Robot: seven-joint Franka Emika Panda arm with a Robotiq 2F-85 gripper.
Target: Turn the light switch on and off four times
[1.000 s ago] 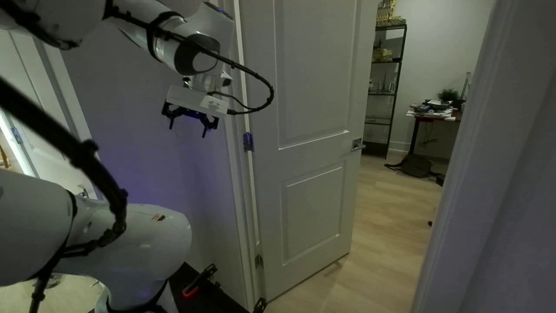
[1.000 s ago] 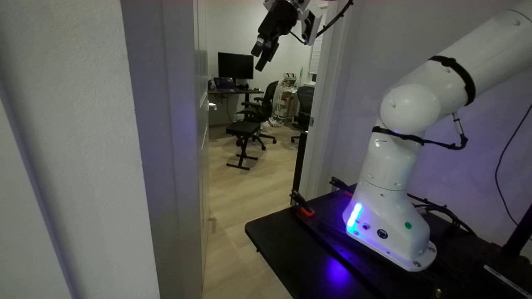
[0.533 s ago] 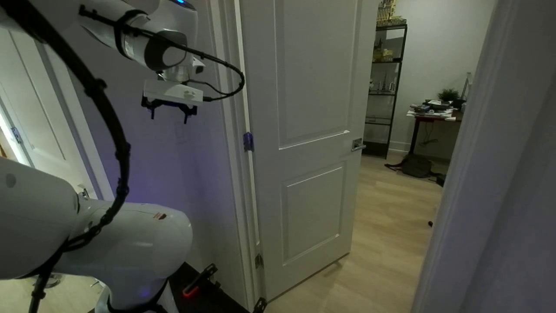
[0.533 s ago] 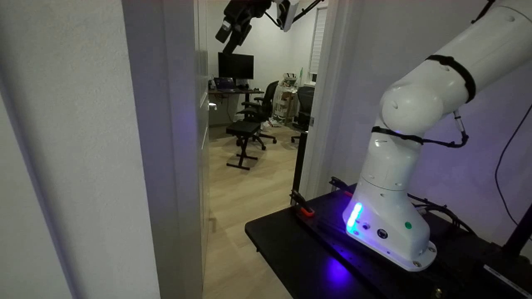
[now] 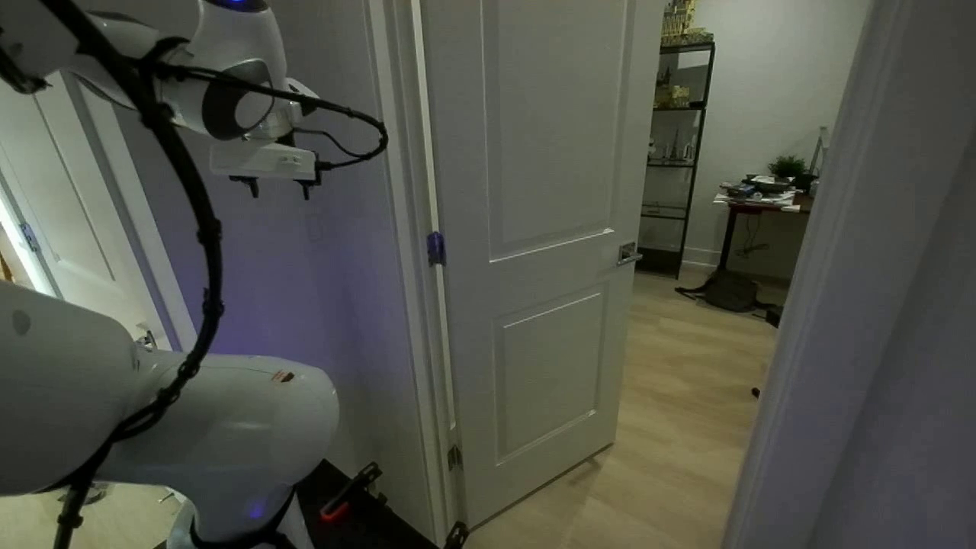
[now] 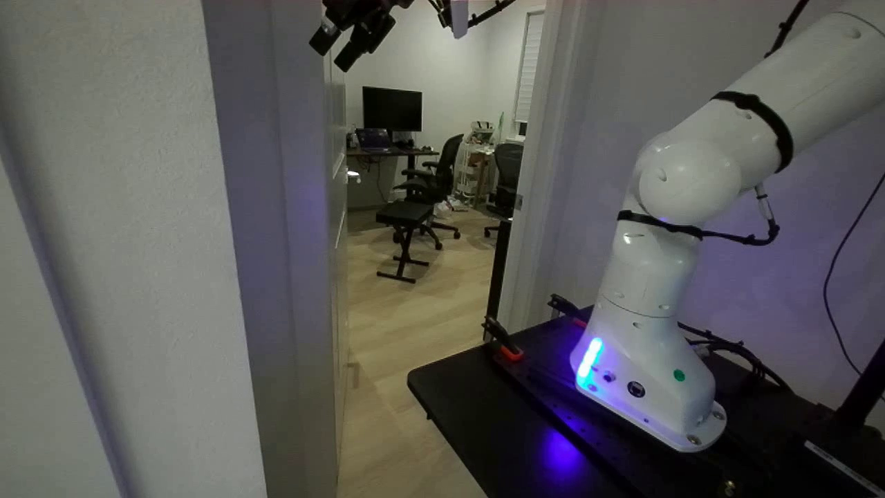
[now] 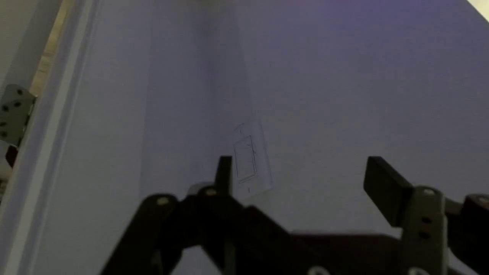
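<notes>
Lining up on the rocker light switch looks to be the step in hand; the switch sits on the wall, left of the panelled door in an exterior view. The Robotiq gripper has its fingers well apart, gripping nothing — the switch lies beyond, near the finger on the door side. The next move likely calls for a small shift toward the door, fingers together, and a push. At far right an open shelf rack bears gold-coloured models; the black backpack near it hides its contents.
</notes>
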